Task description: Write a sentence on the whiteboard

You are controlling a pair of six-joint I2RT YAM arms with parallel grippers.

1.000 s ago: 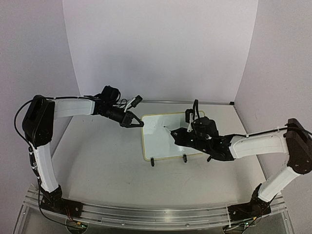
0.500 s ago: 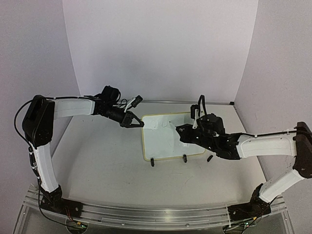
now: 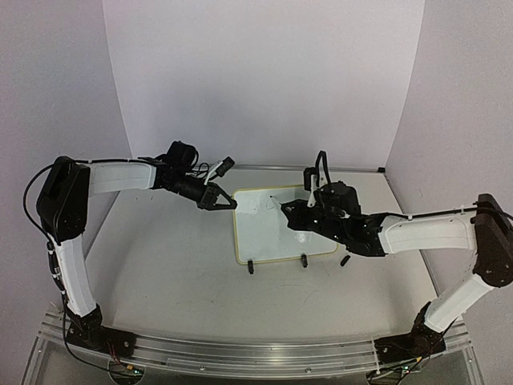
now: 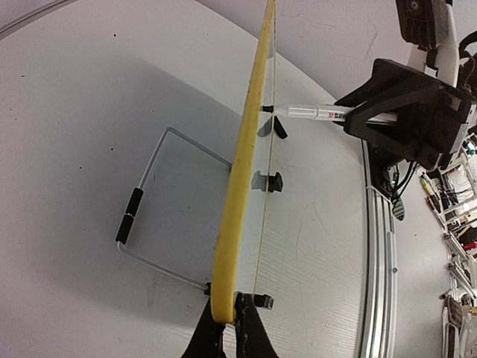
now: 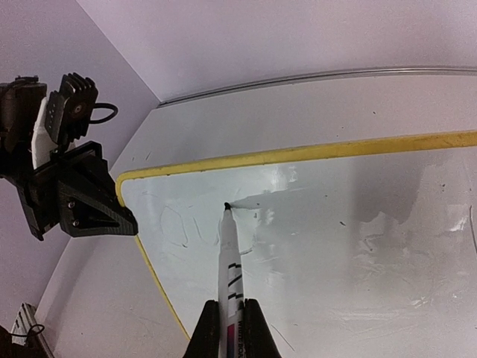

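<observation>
The whiteboard [image 3: 264,237] leans on its stand mid-table, white with a yellow rim. My left gripper [image 3: 220,199] is shut on its upper left corner; in the left wrist view the jaws [image 4: 229,312] pinch the yellow edge [image 4: 242,164]. My right gripper [image 3: 290,210] is shut on a white marker [image 5: 229,261]. The marker's black tip [image 5: 226,205] touches the board [image 5: 350,246] near its upper left. The sentence shows only as a few faint strokes [image 5: 175,224] left of the tip, and no words are legible.
Two black clip feet [image 3: 250,267] [image 3: 304,259] hold the board's near edge. A wire stand [image 4: 160,201] props it from behind. A small black cap [image 3: 345,261] lies on the table right of the board. Walls close in at the back and sides.
My right gripper has shifted the marker tip up and across the top of the board, first right and then back left. The left gripper and board have not moved.
</observation>
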